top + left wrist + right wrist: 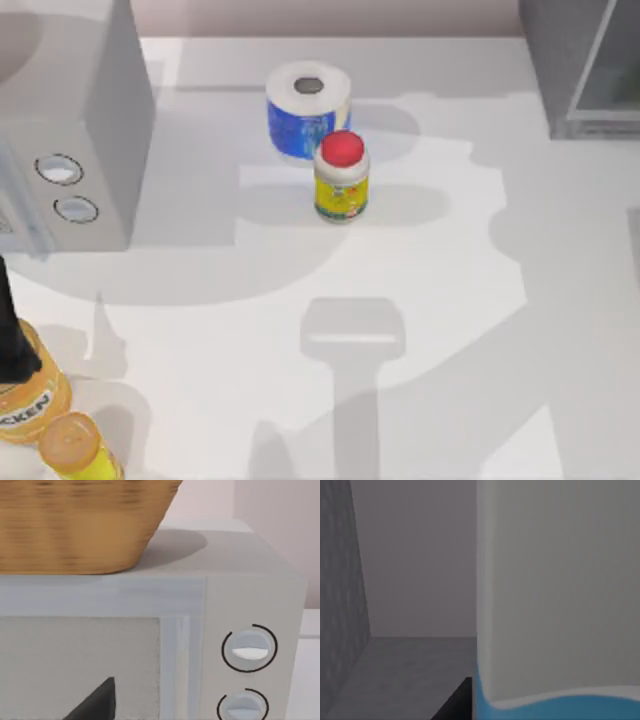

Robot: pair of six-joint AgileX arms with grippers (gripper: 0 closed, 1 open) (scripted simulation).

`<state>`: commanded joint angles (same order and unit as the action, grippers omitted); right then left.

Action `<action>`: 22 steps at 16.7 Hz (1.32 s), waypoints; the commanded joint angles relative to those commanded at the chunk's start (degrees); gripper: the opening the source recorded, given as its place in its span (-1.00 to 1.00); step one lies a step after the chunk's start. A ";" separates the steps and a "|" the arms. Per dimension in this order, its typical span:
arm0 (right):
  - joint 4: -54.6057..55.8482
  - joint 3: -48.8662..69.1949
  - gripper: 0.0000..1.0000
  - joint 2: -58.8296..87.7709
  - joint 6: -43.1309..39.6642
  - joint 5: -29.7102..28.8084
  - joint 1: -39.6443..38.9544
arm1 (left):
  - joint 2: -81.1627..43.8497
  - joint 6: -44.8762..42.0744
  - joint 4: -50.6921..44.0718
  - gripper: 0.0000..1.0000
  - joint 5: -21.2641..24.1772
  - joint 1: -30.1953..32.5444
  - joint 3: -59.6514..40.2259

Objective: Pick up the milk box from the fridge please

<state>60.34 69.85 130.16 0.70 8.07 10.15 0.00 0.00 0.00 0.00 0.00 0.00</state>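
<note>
Inside the dark grey fridge [578,70], which stands at about 2 o'clock on the table in the top view, the right wrist camera sits very near to the milk box [555,590], whose white side and blue lower band take most of that view. The carton seems to stand on the grey floor of the cabinet, with the inner wall close at one side. Only a dark tip of the right gripper [457,702] is seen beside the carton, so it cannot be told if its fingers are spread or already press on the box. The main risk, as a judgement, is that the carton gets pushed over or deeper into the fridge if the fingers close off-centre, or that it strikes the frame when it is taken out through the narrow opening. In the top view the carton is hidden by the fridge body. The left arm waits near the lighter grey box with two dials [70,150] at 9 o'clock; only a dark tip of the left gripper [95,702] shows there, and its state also cannot be told. A woven basket [75,525] stands on top of that box.
</note>
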 joint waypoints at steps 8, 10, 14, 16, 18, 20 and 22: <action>-0.94 0.19 -1.00 -0.93 -0.10 -0.01 0.20 | 0.00 0.00 0.00 1.00 0.00 0.00 0.00; -3.72 0.67 -1.00 -3.09 -0.19 0.06 0.16 | 0.00 0.00 0.00 1.00 0.00 0.00 0.00; -9.01 1.78 -1.00 -7.26 0.14 0.11 0.17 | 0.00 0.00 0.00 1.00 0.00 0.00 0.00; -9.14 1.82 -1.00 -7.40 0.15 0.11 0.17 | 0.00 0.00 0.00 1.00 0.00 0.00 0.00; -9.01 1.63 -1.00 -7.18 0.24 0.13 0.17 | 0.00 0.00 0.00 1.00 0.00 0.00 0.00; -8.63 0.74 -1.00 -8.01 0.22 0.12 0.39 | 0.00 0.00 0.00 1.00 0.00 0.00 0.00; -7.27 -2.55 -1.00 -10.50 0.20 0.36 0.86 | 0.00 0.00 0.00 1.00 0.00 0.00 0.00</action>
<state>53.07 67.30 119.66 0.90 8.43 11.02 0.00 0.00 0.00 0.00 0.00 0.00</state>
